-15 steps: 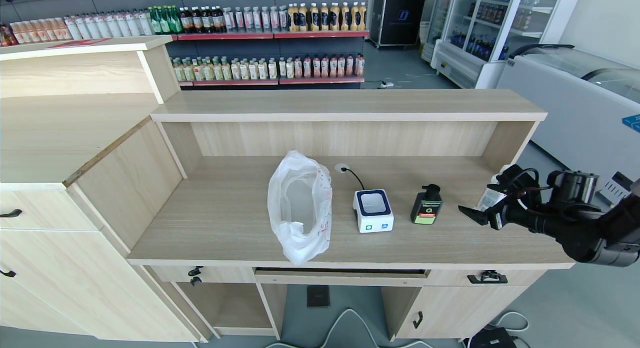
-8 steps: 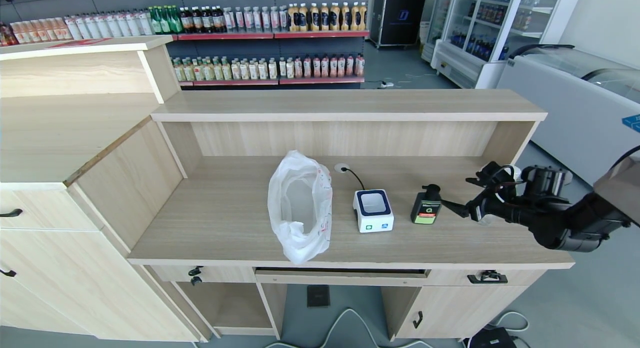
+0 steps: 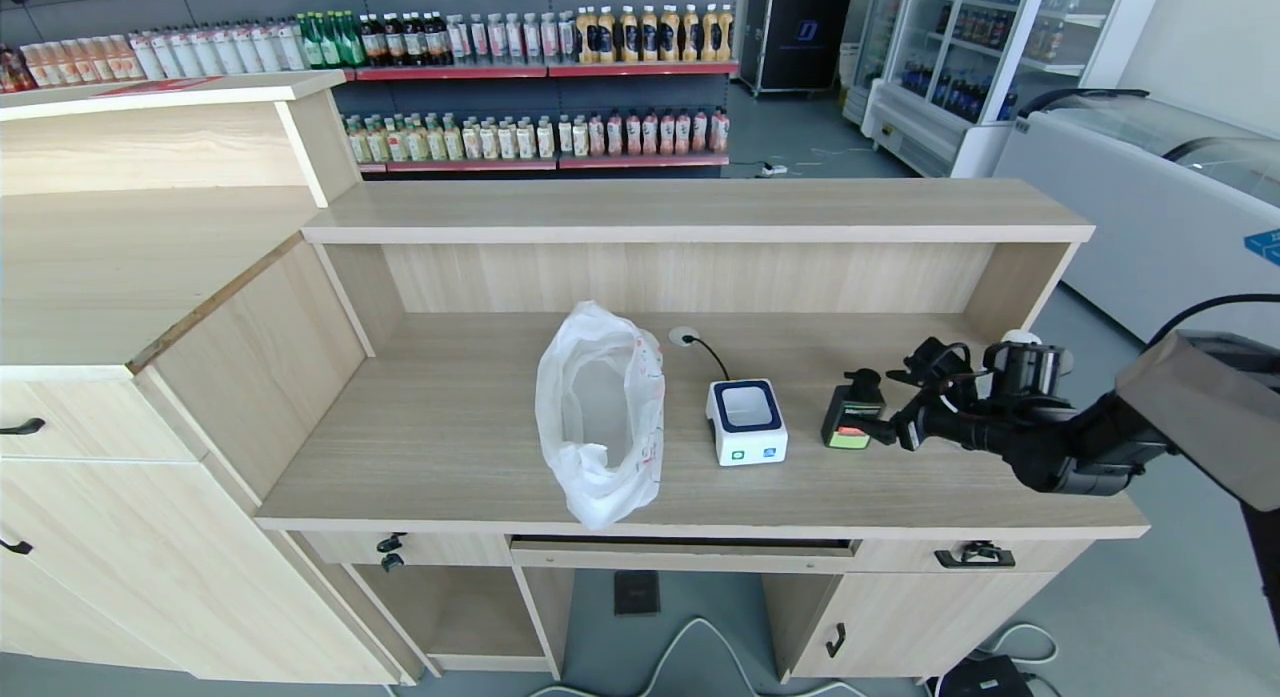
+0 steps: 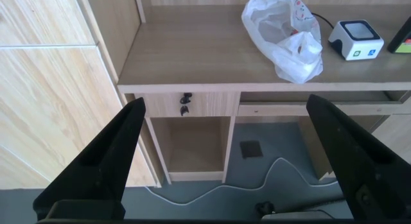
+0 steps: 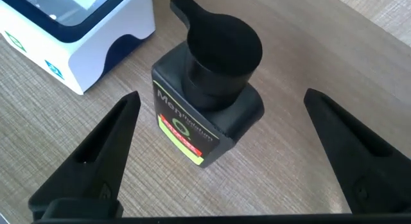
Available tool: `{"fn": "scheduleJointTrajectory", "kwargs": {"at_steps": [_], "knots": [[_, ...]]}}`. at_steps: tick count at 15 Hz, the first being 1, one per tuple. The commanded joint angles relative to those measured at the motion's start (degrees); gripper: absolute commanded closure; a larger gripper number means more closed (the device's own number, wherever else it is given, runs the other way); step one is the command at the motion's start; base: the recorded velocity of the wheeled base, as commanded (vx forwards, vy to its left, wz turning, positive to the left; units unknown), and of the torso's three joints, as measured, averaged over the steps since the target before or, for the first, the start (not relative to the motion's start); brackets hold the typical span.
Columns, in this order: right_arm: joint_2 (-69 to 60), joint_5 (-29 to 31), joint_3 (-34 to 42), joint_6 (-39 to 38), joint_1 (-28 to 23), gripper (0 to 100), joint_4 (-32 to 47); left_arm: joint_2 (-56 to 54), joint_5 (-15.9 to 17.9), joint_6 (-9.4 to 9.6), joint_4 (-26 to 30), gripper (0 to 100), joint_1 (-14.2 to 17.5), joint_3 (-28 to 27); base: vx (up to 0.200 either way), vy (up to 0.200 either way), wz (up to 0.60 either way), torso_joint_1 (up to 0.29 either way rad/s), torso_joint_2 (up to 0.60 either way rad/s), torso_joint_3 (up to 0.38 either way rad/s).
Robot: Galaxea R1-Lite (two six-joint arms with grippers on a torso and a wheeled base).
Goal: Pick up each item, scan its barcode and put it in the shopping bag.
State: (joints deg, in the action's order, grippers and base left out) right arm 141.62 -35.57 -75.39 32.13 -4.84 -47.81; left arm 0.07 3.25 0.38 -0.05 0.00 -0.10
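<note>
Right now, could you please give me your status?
Left gripper open, back from the counter. Right gripper open, straddling the upright pump bottle, no grip yet. Scanner stands between pump bottle and shopping bag.

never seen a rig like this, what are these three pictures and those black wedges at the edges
It is a two-armed robot at a shop checkout. The wide picture comes from a camera on its head; the other two from cameras on its wrists, so the black wedges are each gripper's own fingers. On the light wooden counter stand a white plastic shopping bag, a white and blue box-shaped scanner and a black pump bottle with a green and red label. The right gripper is open, a finger either side of the bottle. The left gripper is open, in front of the counter. Nothing is held.
</note>
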Motion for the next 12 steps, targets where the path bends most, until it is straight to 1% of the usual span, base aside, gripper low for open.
{"fn": "scheduleJointTrajectory", "kwargs": {"at_steps": [1,6,10,12], "knots": [[1.38,-0.02,-0.46,0.03,0.71,0,0.26,0.01,0.0,-0.03,-0.04,0,0.0,0.01,0.0,0.0,0.0,0.0,0.0,0.0],[2.96,-0.02,-0.81,0.21,2.38,0,0.35,0.01,0.0,-0.03,0.05,0,0.0,0.01,0.0,0.0,0.0,0.0,0.0,0.0],[3.84,-0.02,-1.17,0.3,2.73,0,0.35,0.01,0.0,0.06,-0.04,0,0.0,0.01,0.0,0.0,0.0,0.0,0.0,0.0],[5.16,-0.11,-4.42,0.21,3.17,0,1.32,0.01,0.0,-0.03,-0.04,0,0.0,0.01,0.0,0.0,0.0,0.0,0.0,0.0]]}}
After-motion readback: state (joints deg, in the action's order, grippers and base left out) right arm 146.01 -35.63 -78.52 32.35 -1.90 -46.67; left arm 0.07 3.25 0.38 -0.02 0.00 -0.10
